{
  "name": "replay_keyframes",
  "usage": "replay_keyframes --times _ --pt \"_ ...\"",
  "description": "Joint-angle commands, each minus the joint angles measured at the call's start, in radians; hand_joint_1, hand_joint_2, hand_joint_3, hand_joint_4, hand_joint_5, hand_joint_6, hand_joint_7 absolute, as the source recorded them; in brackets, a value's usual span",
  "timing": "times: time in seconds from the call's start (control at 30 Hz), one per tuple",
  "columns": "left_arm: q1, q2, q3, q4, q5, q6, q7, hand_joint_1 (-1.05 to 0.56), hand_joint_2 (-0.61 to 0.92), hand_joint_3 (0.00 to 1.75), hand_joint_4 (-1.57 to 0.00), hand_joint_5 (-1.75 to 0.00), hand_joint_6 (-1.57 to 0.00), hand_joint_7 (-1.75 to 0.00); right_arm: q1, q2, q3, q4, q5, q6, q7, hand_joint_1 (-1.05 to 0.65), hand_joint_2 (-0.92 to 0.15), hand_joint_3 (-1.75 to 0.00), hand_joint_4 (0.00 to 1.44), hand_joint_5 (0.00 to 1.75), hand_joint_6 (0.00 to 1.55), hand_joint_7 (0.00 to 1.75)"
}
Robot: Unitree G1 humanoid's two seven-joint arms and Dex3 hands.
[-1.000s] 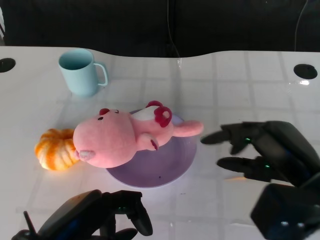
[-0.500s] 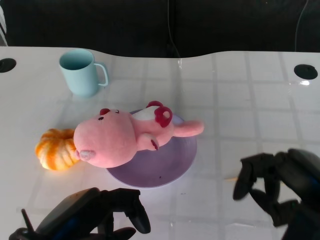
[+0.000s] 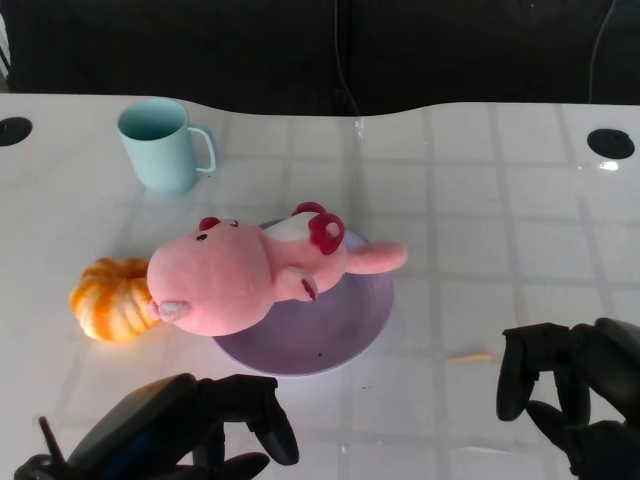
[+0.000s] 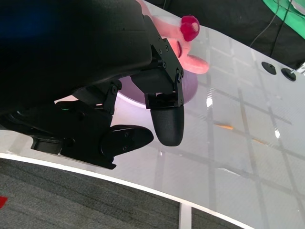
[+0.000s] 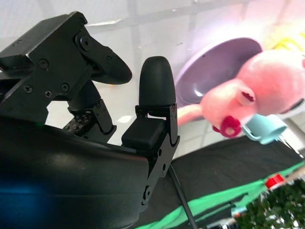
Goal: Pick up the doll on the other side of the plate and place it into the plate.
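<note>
Pink plush doll (image 3: 235, 277) lying on its side across the purple plate (image 3: 350, 325), head overhanging the rim toward an orange plush pumpkin (image 3: 108, 298). Teal mug (image 3: 160, 143) farther back on the white surface (image 3: 480, 200). Left hand (image 3: 215, 425) and right hand (image 3: 560, 385), both empty with fingers nearly closed, near edge.
</note>
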Motion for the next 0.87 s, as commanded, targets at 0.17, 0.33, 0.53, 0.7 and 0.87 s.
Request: replay_keyframes --times 0.17,0.33,0.53,0.7,0.87 --pt "0.008 0.022 0.017 0.001 -0.002 -0.006 -0.001 -0.15 0.85 0.57 -0.71 -1.75 -0.67 -1.12 -0.036 -0.027 0.029 0.033 -0.043 0.043 0.034 -0.06 -0.43 -1.14 0.81 1.69 0.79 1.37" --pt "0.008 0.031 0.030 0.011 -0.021 -0.018 -0.005 -0.15 0.86 0.53 -0.68 -1.73 -0.67 -1.11 -0.048 -0.022 0.052 0.038 -0.066 0.061 0.033 -0.05 -0.43 -1.11 0.82 1.66 0.81 1.31" --pt "0.010 0.041 0.040 0.012 -0.029 -0.027 -0.007 -0.15 0.88 0.50 -0.67 -1.73 -0.67 -1.10 -0.055 -0.024 0.067 0.033 -0.085 0.079 0.045 -0.06 -0.47 -1.06 0.81 1.65 0.83 1.25" --pt "0.013 0.043 0.042 0.009 -0.035 -0.024 -0.009 -0.15 0.90 0.47 -0.67 -1.75 -0.66 -1.11 -0.056 -0.030 0.070 0.026 -0.089 0.085 0.053 -0.07 -0.48 -1.05 0.80 1.66 0.82 1.24" --pt "0.011 0.049 0.041 0.005 -0.031 -0.025 -0.007 -0.15 0.90 0.47 -0.67 -1.75 -0.66 -1.11 -0.056 -0.031 0.070 0.013 -0.094 0.097 0.062 -0.07 -0.49 -1.03 0.79 1.63 0.82 1.22"
